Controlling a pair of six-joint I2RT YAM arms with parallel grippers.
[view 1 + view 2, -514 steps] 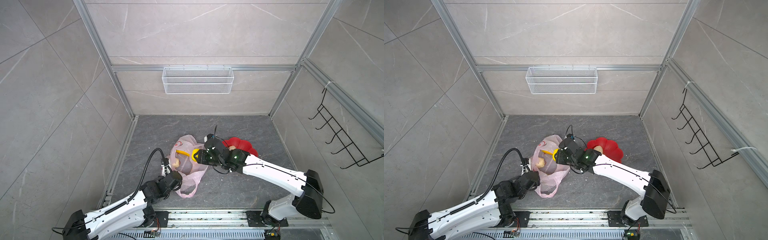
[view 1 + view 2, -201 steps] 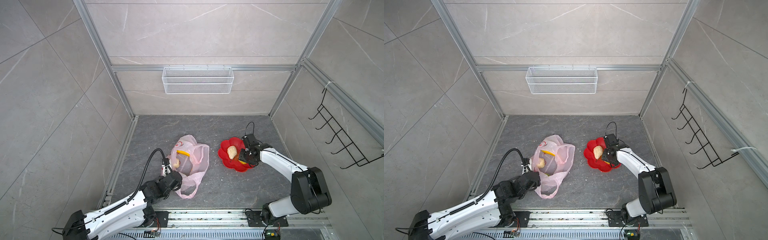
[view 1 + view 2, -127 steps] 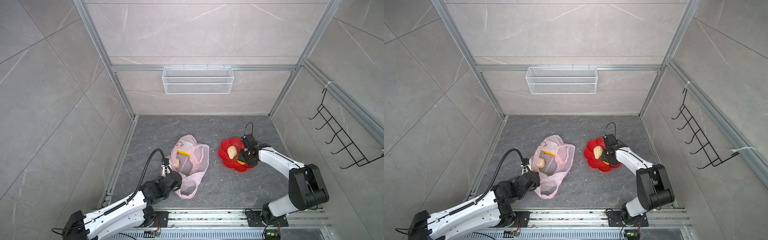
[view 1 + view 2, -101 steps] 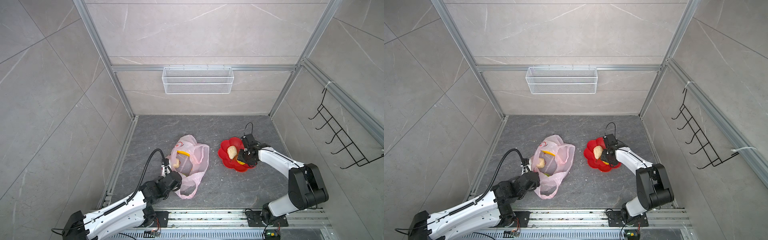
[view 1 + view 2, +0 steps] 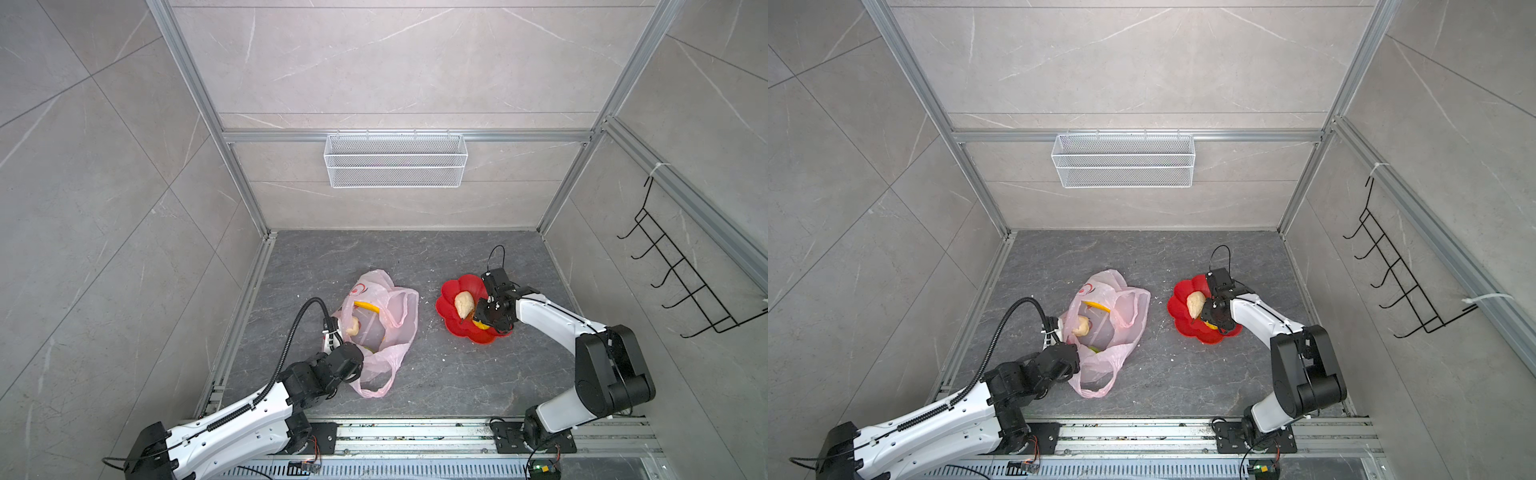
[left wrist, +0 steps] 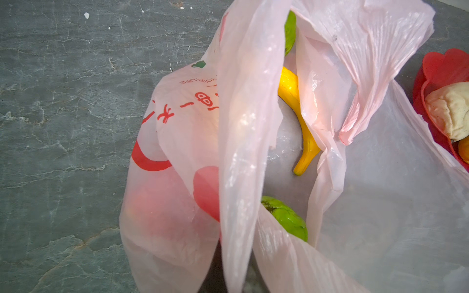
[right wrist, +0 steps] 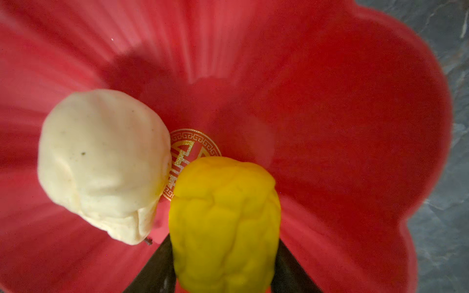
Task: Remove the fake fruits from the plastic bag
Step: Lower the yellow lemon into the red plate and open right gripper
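Moved since the earlier frames: right gripper [image 5: 478, 321], formerly at the mouth of the plastic bag [image 5: 401, 326] with the yellow lumpy fruit [image 7: 224, 218], now sits low over the red dish [image 5: 451, 291]. Bag and left arm are unchanged in place.

1. Red dish. Flower-shaped, gold emblem [image 7: 203, 142] at centre, on the grey floor [image 5: 415, 257]. Landmark for all entries below.

2. Yellow lumpy fruit. Inside the dish, near its centre, partly covering the emblem. The right gripper's dark fingers [image 7: 157, 269] lie along both its flanks, close against it (whether they press it or have let go cannot be told).

3. Beige lump [image 5: 463, 303]. Inside the dish, just beside the yellow fruit, towards the dish's bag-facing edge.

4. Plastic bag. Pale pink, red print, crumpled on the floor near the dish but apart from it, on the left arm's side of the dish. Mouth agape.

5. Left gripper [image 5: 331, 332]. At the bag's rim farthest from the dish, clamped on the film, which runs up to the wrist camera.

6. Contents of the bag, all well clear of the dish: banana [image 6: 291, 101]; green fruit [image 6: 286, 220]; second green fruit [image 6: 290, 33], mostly hidden by film; second beige lump [image 5: 353, 326]; red apple [image 6: 157, 218], seen only as a red blur through the film.
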